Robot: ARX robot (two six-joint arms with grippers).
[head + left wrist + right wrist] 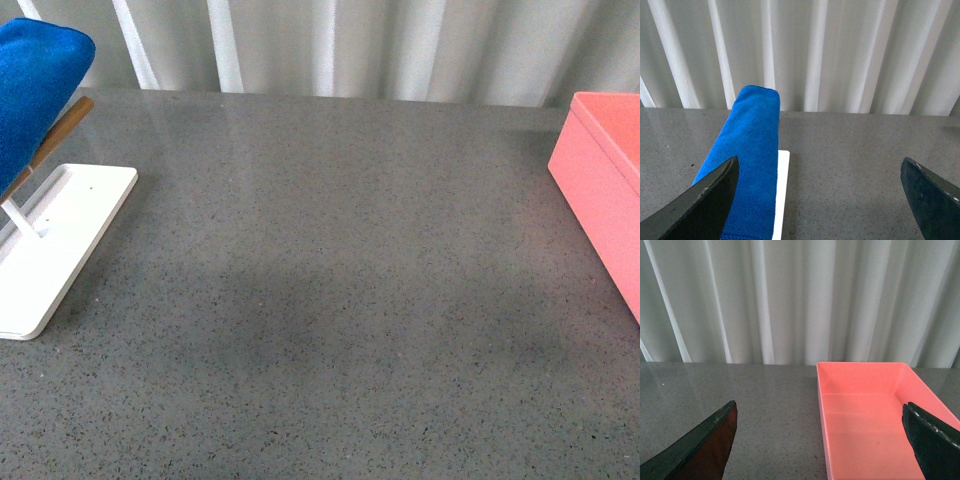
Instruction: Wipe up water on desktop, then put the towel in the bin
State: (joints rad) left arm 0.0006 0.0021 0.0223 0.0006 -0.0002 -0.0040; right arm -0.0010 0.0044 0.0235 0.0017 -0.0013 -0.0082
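Note:
The bright blue towel [35,85] hangs over a wooden rod on a white base at the far left of the speckled grey desktop [330,300]. In the left wrist view the towel [750,150] lies ahead, by one finger of my open left gripper [822,200], which holds nothing. The salmon-pink bin [605,180] stands at the right edge. The right wrist view shows the bin [865,415] empty, partly between the fingers of my open right gripper [822,440]. No water is visible on the desktop. Neither arm shows in the front view.
The flat white base [55,240] with its wooden rod [60,130] stands at the left edge, under the towel. A pale pleated curtain [330,45] runs behind the desktop's far edge.

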